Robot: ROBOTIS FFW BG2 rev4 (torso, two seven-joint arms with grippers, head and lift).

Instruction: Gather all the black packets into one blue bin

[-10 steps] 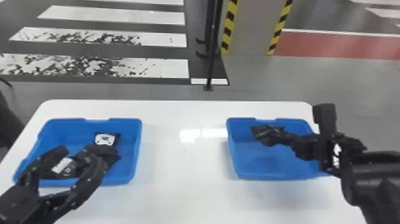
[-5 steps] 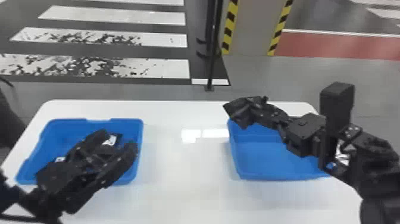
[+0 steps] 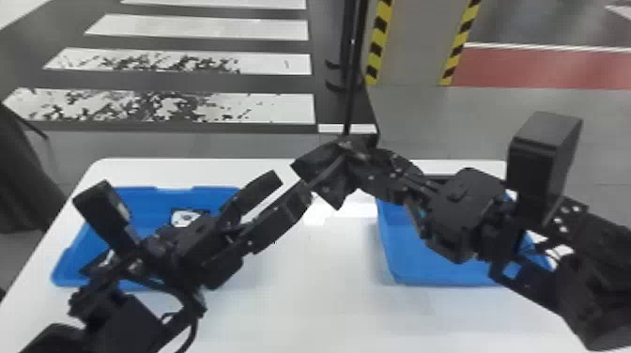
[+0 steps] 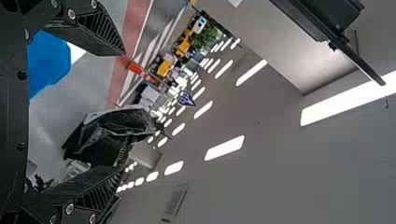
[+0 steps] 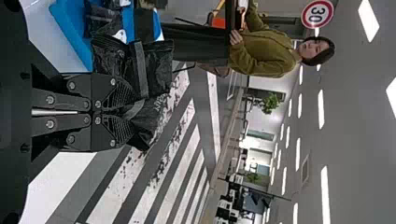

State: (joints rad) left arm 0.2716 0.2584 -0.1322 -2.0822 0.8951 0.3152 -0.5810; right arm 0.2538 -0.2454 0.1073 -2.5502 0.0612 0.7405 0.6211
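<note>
Black arms (image 3: 462,202) bear silver screws (image 5: 50,100), a looping cable (image 3: 193,325) and ridged fingers (image 4: 98,27)

In the head view, the white table (image 3: 319,300) is being lit brightly, and glare is being thrown back between the blue bins (image 3: 436,272). In both wrist views, light is being shed by rows of white ceiling lamps (image 4: 224,148), and faint highlights are being caught by a wrinkled black packet (image 5: 159,70).
</note>
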